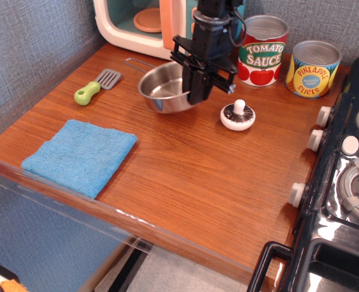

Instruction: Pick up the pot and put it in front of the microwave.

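Observation:
The pot (pixel 162 88) is a shallow shiny steel pan with a thin wire handle pointing back left. My gripper (pixel 198 91) is shut on the pot's right rim and holds it close to the wooden counter, just in front of the microwave (pixel 158 24). I cannot tell whether the pot touches the counter. The microwave has a cream front, a teal window with an orange plate, and orange buttons partly hidden behind my arm.
A tomato sauce tin (pixel 262 41) and a pineapple tin (pixel 313 68) stand at the back right. A white mushroom toy (pixel 237 115) lies right of the pot. A green-handled spatula (pixel 95 87) and a blue cloth (pixel 80 156) lie to the left. A stove (pixel 344 182) borders the right.

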`<state>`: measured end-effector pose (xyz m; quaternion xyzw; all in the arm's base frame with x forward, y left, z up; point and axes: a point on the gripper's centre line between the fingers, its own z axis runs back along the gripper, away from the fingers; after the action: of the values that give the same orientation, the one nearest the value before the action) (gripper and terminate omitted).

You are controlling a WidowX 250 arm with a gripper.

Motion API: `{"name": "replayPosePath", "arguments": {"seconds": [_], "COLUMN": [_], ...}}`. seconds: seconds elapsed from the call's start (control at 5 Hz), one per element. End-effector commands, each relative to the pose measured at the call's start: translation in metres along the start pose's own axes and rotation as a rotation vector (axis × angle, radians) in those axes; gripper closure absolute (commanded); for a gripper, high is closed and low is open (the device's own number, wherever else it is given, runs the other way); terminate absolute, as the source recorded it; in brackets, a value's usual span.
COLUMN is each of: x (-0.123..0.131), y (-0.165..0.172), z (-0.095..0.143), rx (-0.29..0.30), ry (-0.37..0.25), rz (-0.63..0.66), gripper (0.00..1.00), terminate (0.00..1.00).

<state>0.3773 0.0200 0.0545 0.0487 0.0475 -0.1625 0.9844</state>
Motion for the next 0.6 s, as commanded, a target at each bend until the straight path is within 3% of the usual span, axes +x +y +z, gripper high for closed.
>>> {"name": "replayPosePath", "arguments": {"seconds": [0.0,0.2,0.4], "x": [-0.013,-0.015,-0.016], "y": [0.028,0.032,0.030], "z": [0.007,-0.001,-0.007], "rx": [0.024,0.009,-0.020], "ry": [-0.005,0.020,0.055], "rz": [0.043,0.046,0.058], "gripper": [1.00,1.00,0.00], "terminate": [0.00,0.00,0.00]}}
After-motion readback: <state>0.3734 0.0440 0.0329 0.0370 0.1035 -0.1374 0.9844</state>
